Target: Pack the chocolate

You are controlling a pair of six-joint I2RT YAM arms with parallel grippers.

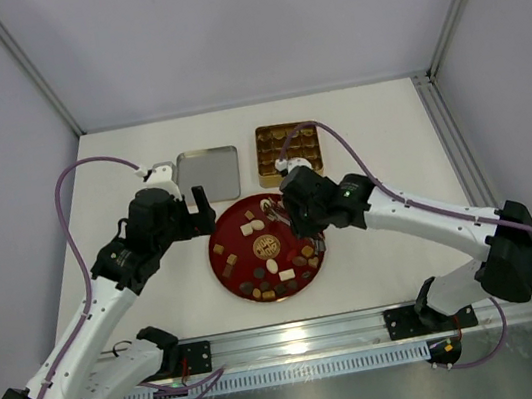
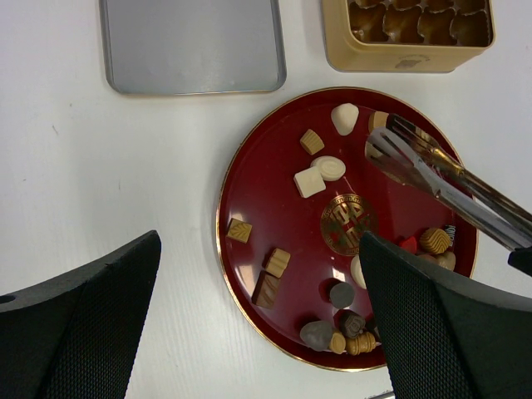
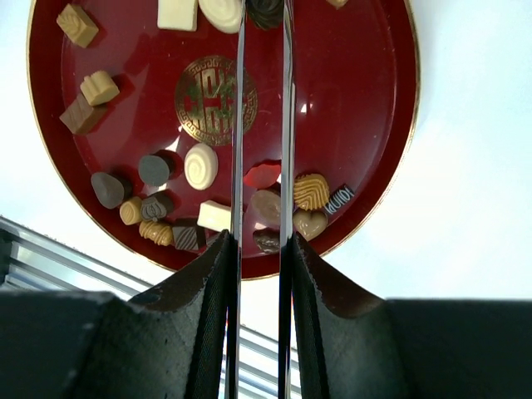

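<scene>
Right wrist view: the right gripper (image 2: 381, 135) is reaching over the plate (image 3: 366, 100), blades narrowly parted around one chocolate (image 3: 266, 10); I cannot tell whether it is clamping. Picking is underway, and the next move calls for lifting toward the tin (image 2: 399, 54). The left gripper (image 2: 259, 241) is gaping, empty.

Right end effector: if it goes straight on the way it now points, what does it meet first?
The right end effector would probably meet the dark chocolate at its tips, on the red plate; whether it already touches is unclear.
</scene>
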